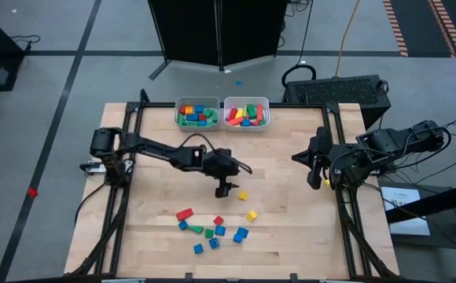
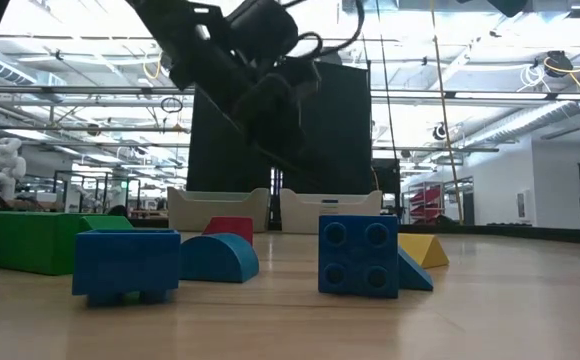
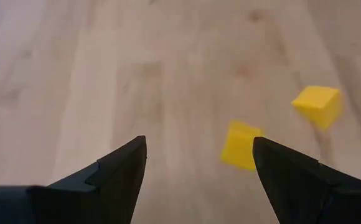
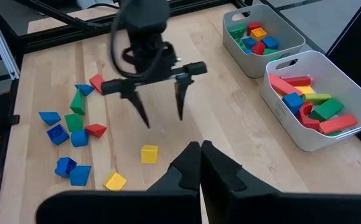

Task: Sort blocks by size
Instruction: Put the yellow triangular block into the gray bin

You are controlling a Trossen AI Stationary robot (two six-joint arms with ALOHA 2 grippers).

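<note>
Loose blocks (image 1: 212, 226) in blue, red and green lie scattered near the table's front edge. Two yellow blocks (image 1: 243, 196) (image 1: 251, 215) rest flat on the wood a little farther in. My left gripper (image 1: 226, 191) hangs open above the table's middle, pointing slantwise down. Nothing is between its fingers, and the nearer yellow block (image 3: 239, 145) lies on the wood just beyond one fingertip. My right gripper (image 1: 316, 169) is shut and empty, raised at the table's right side, and also shows in its own wrist view (image 4: 199, 149).
Two pale bins stand side by side at the far edge. The left bin (image 1: 197, 100) holds small cubes, the right bin (image 1: 247, 99) longer bars. Bare wood lies between the bins and my left gripper. In the low view blue blocks (image 2: 358, 255) stand close in front.
</note>
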